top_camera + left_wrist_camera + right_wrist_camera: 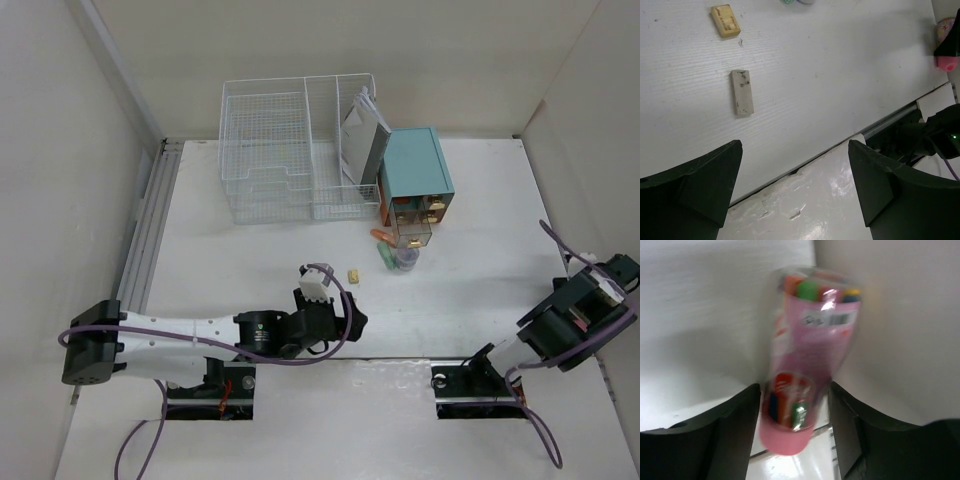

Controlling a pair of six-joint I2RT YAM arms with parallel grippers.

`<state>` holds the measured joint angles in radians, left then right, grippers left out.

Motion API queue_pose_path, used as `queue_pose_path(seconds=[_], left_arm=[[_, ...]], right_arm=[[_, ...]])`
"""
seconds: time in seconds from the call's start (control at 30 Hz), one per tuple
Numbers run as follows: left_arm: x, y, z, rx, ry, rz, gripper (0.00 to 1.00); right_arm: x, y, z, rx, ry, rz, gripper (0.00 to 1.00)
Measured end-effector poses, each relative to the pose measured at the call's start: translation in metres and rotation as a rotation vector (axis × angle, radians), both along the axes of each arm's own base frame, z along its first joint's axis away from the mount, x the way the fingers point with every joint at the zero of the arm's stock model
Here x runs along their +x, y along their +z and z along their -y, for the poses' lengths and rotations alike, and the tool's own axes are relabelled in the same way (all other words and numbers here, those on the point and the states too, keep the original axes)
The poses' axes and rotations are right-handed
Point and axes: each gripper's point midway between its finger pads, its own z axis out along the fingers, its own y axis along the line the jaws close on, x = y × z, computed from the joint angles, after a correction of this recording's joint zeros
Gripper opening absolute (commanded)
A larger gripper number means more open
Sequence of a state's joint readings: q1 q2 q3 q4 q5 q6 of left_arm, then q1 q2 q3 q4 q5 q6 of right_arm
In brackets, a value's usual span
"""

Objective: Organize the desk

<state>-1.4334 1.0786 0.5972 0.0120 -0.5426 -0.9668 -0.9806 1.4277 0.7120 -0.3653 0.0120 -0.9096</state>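
The desk is a wide white tabletop. At its right edge, against the side wall, my right gripper is closing on a pink tube of coloured markers. The tube leans in the corner and looks blurred; it also shows as a pink tube far right in the left wrist view. My left gripper hangs open over the desk's near edge with nothing between its fingers. Beyond it lie a dirty white eraser and a small yellow eraser.
A white wire-mesh basket stands at the back with a grey notebook leaning in it. Beside it is a teal drawer box with one clear drawer pulled out. Orange and green bits and a clear cup lie before it.
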Motion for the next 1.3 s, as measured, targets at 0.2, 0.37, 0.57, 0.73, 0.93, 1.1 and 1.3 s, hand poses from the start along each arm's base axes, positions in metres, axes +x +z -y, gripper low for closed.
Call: queue_pose_path(seconds=[0.2,0.37,0.57,0.73,0.93,1.1,1.3], left_arm=[[-0.001,-0.002,0.0,0.003,-0.002,-0.005,0.84],[-0.001,-0.001,0.001,-0.002,0.002,-0.009,0.84],[-0.001,0.002,0.002,-0.009,0.002,-0.009,0.84],[-0.001,0.002,0.002,-0.009,0.002,-0.009,0.84],[-0.001,0.002,0.002,-0.013,0.005,-0.013,0.84],[-0.003,0.002,0.003,-0.014,-0.001,-0.014,0.84],[-0.003,0.002,0.003,-0.017,0.001,-0.017,0.84]], right_arm=[[0.007,-0.002,0.025,0.053,-0.02,0.048,0.47],[0.008,-0.003,0.029,0.107,0.01,0.057,0.27],[0.008,-0.002,0.023,0.116,0.097,0.054,0.16],[0.004,-0.001,-0.004,0.17,0.215,0.052,0.12],[0.005,0.025,-0.034,0.22,0.364,0.076,0.08],[0.024,0.081,-0.033,0.192,0.501,0.141,0.08],[0.059,0.156,-0.023,0.154,0.671,0.248,0.07]])
